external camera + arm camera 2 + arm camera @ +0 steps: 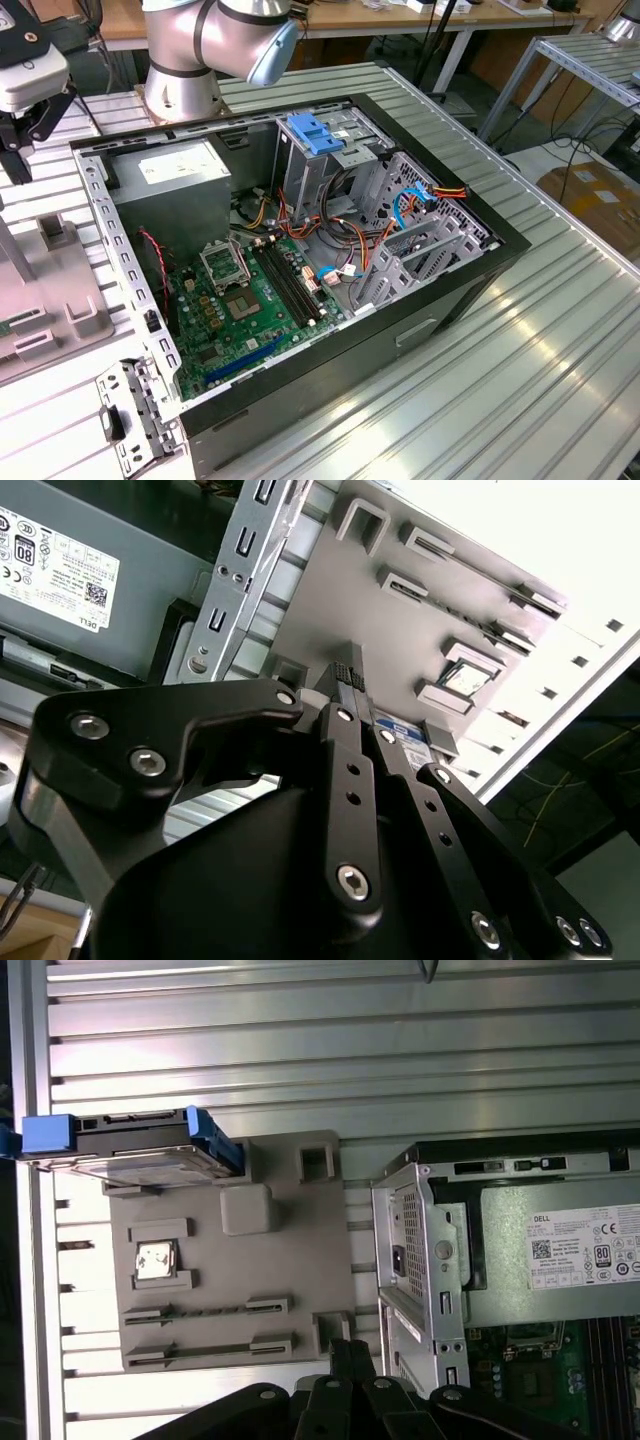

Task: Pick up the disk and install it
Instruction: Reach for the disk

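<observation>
Tool [349,672] closed, empty, one disk [140,1150] on one grey fixture [250,1280], well apart

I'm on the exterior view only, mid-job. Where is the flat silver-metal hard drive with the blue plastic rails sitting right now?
Observer: In the first wrist view the flat silver-metal hard drive rests on one corner of the grey plastic fixture plate, outside the open metal computer case.
Operator: Is the hand on it?
Observer: No. In that view the black hand is by the plate's opposite end, with bare plate between it and the drive.
Operator: Any label showing?
Observer: In the second wrist view a strip of its white-and-blue label shows just beyond the hand.
</observation>
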{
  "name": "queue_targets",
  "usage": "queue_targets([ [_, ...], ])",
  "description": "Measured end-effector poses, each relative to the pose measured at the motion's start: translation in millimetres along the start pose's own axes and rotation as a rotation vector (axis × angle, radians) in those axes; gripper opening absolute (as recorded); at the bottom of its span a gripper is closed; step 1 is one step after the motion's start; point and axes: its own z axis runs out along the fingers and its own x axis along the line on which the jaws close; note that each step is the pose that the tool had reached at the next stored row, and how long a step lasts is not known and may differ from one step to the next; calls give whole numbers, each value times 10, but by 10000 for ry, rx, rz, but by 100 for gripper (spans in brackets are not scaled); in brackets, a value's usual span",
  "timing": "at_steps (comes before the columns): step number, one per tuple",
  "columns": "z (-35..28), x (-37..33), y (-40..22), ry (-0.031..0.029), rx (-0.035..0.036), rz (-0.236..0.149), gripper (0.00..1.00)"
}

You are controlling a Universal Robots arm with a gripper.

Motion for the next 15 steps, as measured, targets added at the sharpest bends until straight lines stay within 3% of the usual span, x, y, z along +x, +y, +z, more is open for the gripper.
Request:
queue_targets([
  [15, -2, 114, -8, 0, -1, 0, 11],
])
